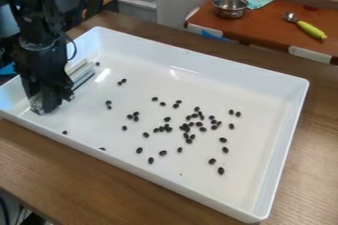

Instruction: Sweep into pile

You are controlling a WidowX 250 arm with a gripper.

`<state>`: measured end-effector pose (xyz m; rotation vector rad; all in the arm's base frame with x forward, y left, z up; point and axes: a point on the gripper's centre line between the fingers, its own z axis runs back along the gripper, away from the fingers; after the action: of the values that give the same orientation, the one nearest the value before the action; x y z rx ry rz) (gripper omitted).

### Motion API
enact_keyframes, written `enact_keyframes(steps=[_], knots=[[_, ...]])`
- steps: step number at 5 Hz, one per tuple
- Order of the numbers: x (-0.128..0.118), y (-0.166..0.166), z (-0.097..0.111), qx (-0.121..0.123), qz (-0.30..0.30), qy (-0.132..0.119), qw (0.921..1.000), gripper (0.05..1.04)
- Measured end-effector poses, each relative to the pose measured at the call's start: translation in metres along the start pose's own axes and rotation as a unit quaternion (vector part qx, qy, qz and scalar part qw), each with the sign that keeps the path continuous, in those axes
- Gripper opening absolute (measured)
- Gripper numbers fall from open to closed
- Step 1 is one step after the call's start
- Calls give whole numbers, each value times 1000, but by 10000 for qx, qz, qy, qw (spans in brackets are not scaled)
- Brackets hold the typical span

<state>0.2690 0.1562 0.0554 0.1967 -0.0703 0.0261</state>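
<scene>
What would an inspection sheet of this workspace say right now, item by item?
Surface: white tray on a wooden counter.
Job's things: dark beans scattered, thickest right of centre in view, no single pile; pale tool at the tray's left end.
Clutter: pot, cloth and green-handled scoop, outside the tray.
Hand: low in the tray's left end, at the tool; hold unclear.
Cables: thin dark loop beside the arm.
Surroundings: red-brown table behind.
</scene>
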Motion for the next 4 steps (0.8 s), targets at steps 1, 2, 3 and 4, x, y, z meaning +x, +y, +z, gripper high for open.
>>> enact_keyframes(steps=[1,2,3,4], knots=[[1,-10,1,9,7,11,10000,380],[0,-24,2,24,-69,9,10000,380],[-8,-47,8,-152,-218,58,9996,380],[-21,-69,17,-377,-453,85,9982,380]])
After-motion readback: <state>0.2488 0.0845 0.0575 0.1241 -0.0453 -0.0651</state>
